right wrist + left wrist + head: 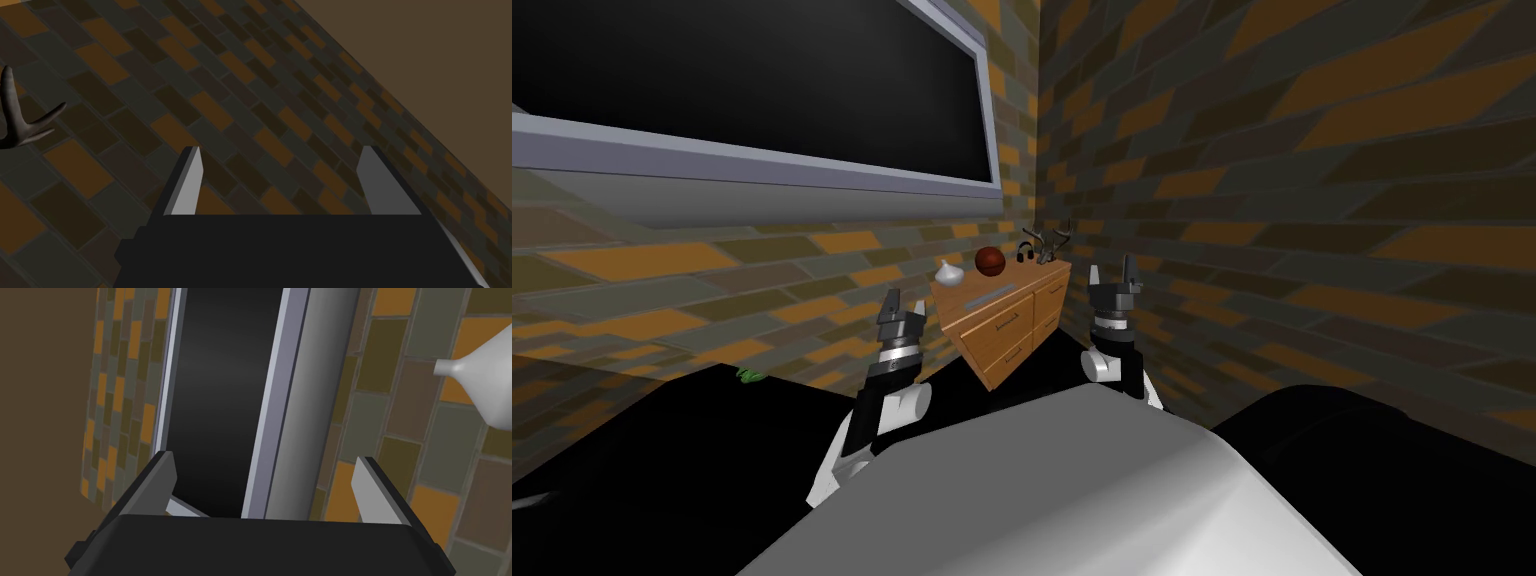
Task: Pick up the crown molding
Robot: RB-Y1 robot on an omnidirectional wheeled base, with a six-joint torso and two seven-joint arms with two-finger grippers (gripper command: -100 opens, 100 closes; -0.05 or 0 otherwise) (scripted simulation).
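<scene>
You are holding the left gripper [905,305] and right gripper [1110,270] wide open, gripping nothing. The crown molding [990,295], a thin grey strip, is lying ahead between them on the dresser [1012,335]. It is probably stiff and light, so aim mid-length, across its narrow width.

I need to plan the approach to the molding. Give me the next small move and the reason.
Probably roll forward toward the wooden dresser. The grey crown molding lies flat on its top, nearer me than the brown ball, while the left gripper and right gripper, fingers open and holding nothing, seem well short of it.
</scene>
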